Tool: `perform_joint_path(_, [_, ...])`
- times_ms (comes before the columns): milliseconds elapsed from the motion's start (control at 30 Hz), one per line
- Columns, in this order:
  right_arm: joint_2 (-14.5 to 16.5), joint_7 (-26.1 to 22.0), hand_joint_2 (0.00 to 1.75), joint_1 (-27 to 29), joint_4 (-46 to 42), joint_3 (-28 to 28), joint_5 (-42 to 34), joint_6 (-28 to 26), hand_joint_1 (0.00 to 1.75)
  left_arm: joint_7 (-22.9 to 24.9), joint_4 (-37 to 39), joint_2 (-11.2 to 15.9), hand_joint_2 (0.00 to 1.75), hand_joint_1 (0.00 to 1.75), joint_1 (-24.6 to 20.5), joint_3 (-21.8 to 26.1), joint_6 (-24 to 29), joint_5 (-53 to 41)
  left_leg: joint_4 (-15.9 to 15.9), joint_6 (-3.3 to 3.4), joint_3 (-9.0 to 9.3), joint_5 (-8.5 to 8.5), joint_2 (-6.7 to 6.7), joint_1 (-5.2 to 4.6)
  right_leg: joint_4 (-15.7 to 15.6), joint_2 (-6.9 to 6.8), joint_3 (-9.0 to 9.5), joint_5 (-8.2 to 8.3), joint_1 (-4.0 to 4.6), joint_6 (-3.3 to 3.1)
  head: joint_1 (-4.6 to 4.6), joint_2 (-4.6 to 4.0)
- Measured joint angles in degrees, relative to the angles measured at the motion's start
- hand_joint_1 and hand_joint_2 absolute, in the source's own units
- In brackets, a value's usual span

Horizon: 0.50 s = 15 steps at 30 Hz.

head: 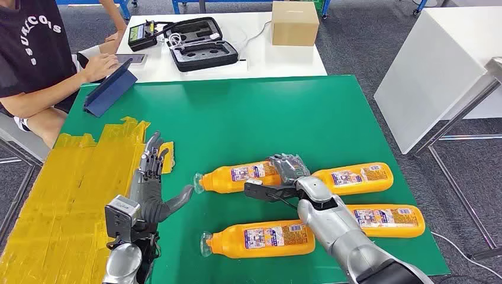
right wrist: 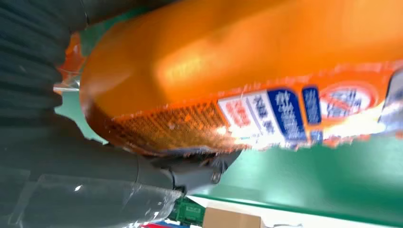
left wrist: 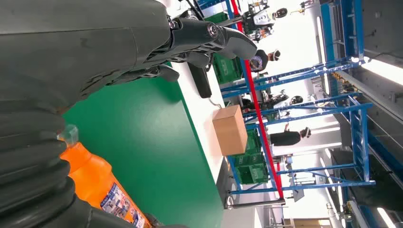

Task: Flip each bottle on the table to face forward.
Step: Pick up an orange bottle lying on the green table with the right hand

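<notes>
Table [head: 248,112]: green top, yellow tape [head: 71,195] over the left part; carries four orange bottles, all lying on their sides.
White table [head: 237,62]: butts against the far edge; holds an open black case [head: 201,44], a smaller black box [head: 142,34] and a carton [head: 295,22].
Person [head: 35,59]: seated at far left in a dark shirt, one hand on a tablet [head: 109,86].
White panel [head: 438,71]: stands right of the green top, well apart from the bottles.
Right arm [head: 337,228]: silver, comes in from below, crossing over the near bottle's base end.
Right hand [head: 283,177]: clamped on the base end of the far-left bottle [head: 240,176]; dark fingers on top, thumb below toward the near side; in the right wrist view the orange body and its label [right wrist: 294,114] lie right against the grey fingers [right wrist: 142,175].
Left hand [head: 153,180]: flat over the tape's edge, fingers apart and pointing away, holding nothing; thumb tip just beside the far-left bottle's cap [head: 198,182], contact cannot be told.
Far-left bottle: cap to the left, label up, between the two hands.
Far-right bottle [head: 355,177]: in line with it, behind the right hand.
Near bottle [head: 260,238]: cap to the left, label up, in front of the right hand.
Right bottle [head: 388,220]: beside the right arm, near the table's right edge.
</notes>
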Motion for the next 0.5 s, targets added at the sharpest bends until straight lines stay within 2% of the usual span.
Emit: perform_joint_path(500, [0.83, -0.91, 1.75, 3.18, -3.65, -0.16, -0.46, -3.21, 1.75, 0.05, -0.03, 0.00, 1.75, 0.00, 0.17, 0.02, -0.32, 0.26, 0.00, 0.00, -0.10, 0.00, -0.01, -0.01, 0.01, -0.01, -0.08, 0.00, -0.01, 0.00, 0.01, 0.00])
